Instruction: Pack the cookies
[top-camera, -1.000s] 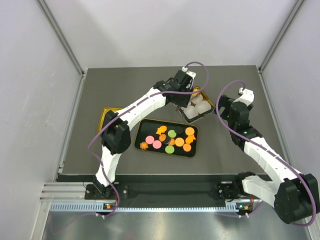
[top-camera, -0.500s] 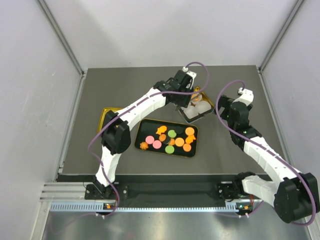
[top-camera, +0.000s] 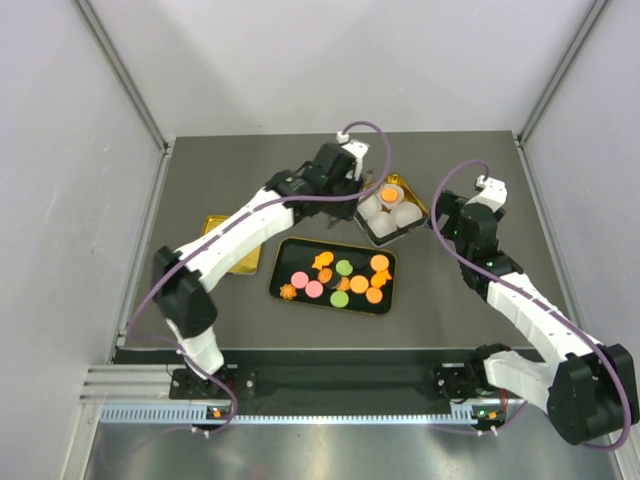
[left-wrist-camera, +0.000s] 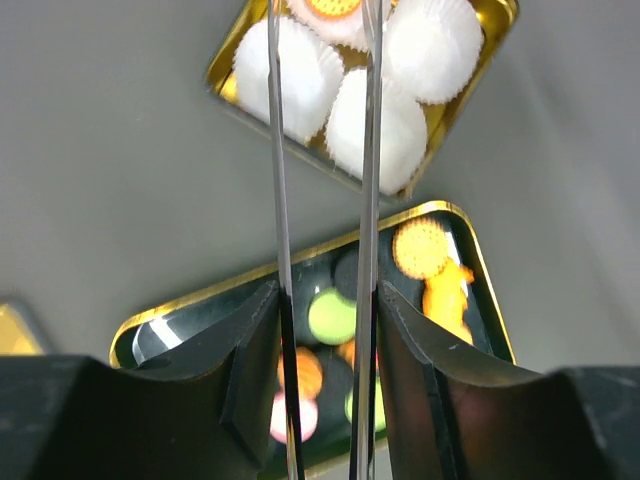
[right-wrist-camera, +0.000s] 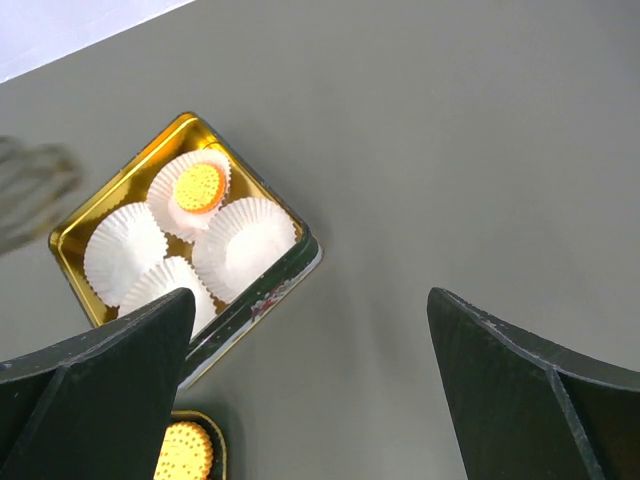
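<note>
Several cookies in orange, pink and green lie in a black gold-rimmed tray. One round orange cookie sits in a white paper cup inside the small gold box; the other cups are empty. My left gripper hovers at the box's left edge, shut on metal tweezers. Their blades run over the cups toward that cookie and their tips are cut off. My right gripper stands wide open above bare table, right of the box.
A gold lid lies left of the tray, partly under my left arm. Grey walls close the table on three sides. In the right wrist view, the box's corner sits by my left finger.
My left arm has pulled back to the left from over the box. An orange cookie now shows in a paper cup that the gripper covered before. The right arm has not moved.
</note>
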